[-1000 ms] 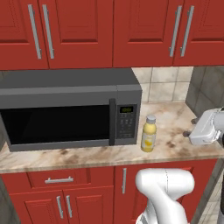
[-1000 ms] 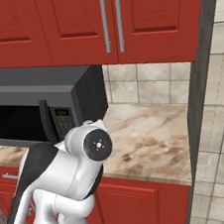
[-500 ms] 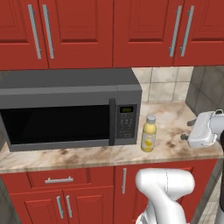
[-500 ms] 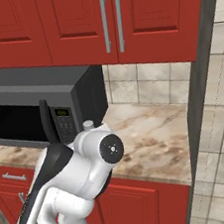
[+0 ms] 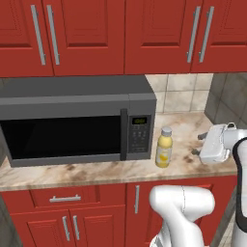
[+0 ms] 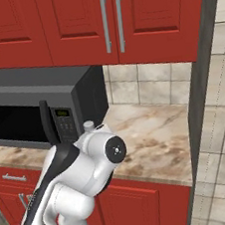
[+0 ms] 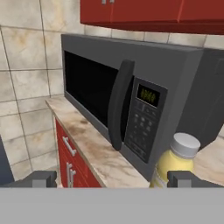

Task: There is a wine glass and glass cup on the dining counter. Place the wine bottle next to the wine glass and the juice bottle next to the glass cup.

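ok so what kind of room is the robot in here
A kitchen, rendered: a grey microwave on a marbled counter, red cabinets above and below, and a tiled wall behind.

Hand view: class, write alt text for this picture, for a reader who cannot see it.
A yellow juice bottle with a pale cap stands on a marbled counter close beside a dark grey microwave, just ahead of the open gripper. Red cabinets sit above and below, with tiled wall to the left.
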You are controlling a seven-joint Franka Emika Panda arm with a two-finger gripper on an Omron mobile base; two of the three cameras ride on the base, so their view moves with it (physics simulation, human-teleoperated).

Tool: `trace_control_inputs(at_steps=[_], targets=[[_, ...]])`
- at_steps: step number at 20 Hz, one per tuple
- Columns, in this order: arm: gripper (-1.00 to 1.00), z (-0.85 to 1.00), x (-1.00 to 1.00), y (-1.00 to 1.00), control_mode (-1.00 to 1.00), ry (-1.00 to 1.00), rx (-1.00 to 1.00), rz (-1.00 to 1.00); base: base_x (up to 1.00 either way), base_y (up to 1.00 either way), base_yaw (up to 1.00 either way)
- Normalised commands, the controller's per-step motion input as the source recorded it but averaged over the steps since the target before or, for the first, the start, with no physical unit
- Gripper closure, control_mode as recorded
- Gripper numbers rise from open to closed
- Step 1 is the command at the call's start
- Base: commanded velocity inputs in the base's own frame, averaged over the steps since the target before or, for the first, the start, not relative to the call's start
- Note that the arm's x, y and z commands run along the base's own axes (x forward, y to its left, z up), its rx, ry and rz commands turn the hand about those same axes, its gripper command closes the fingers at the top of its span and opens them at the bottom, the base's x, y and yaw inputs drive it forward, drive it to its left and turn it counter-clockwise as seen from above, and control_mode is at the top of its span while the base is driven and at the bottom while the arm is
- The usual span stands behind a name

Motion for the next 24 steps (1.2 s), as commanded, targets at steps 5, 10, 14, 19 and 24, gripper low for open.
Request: trace_control_inputs(at_steps=[5,10,14,19,24], targets=[[-1.0,-0.2,0.21,0.18,-1.0,-0.02,0.0,-0.01,0.0,0.0,0.0],[-1.0,-0.15,0.18,0.12,-1.0,-0.03,0.0,0.0,0.0,0.0,0.0],[-1.0,-0.18,0.2,0.07,-1.0,0.0,0.0,0.0,0.0,0.0,0.0],[-1.0,-0.14,0.23,0.0,-1.0,0.0,0.01,0.0,0.0,0.0,0.0],[-1.0,-0.12,0.05,0.0,-1.0,0.0,0.03,0.0,0.0,0.0,0.0]])
